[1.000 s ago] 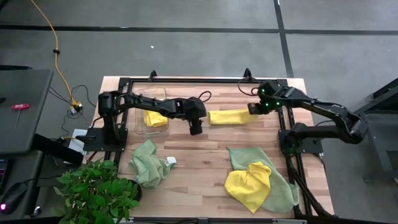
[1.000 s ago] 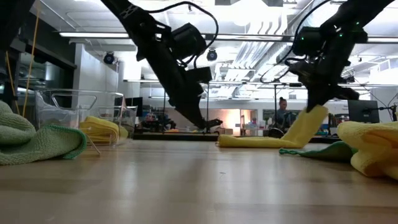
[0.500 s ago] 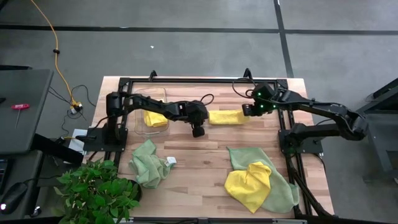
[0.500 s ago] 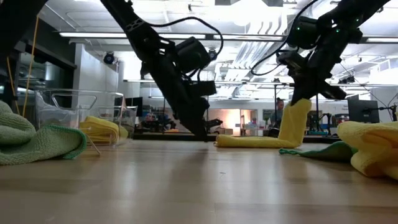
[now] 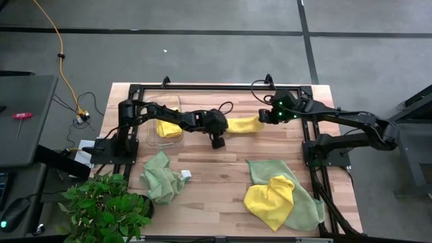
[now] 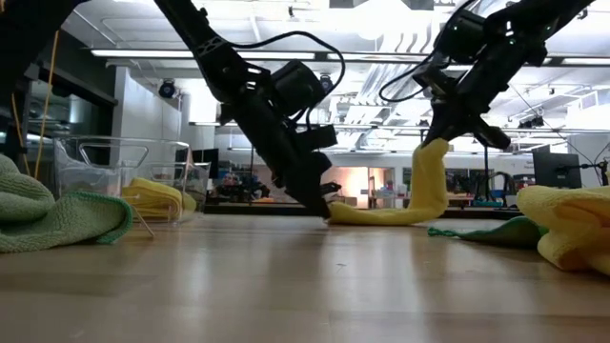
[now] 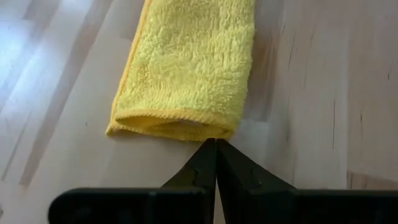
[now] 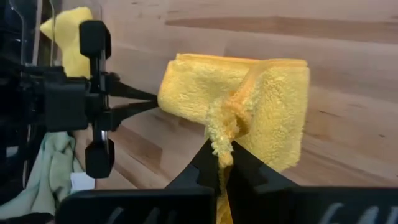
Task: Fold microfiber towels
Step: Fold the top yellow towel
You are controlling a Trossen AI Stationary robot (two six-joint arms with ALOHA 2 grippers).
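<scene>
Folded yellow towel (image 5: 244, 125) lies at mid-bench, toward the far edge. My right fingers (image 8: 222, 155) pinch its right end and hold it raised off the bench (image 5: 223, 169). My left fingers (image 7: 216, 149) are shut, tips down, on the edge of the towel's left end, holding it.
</scene>
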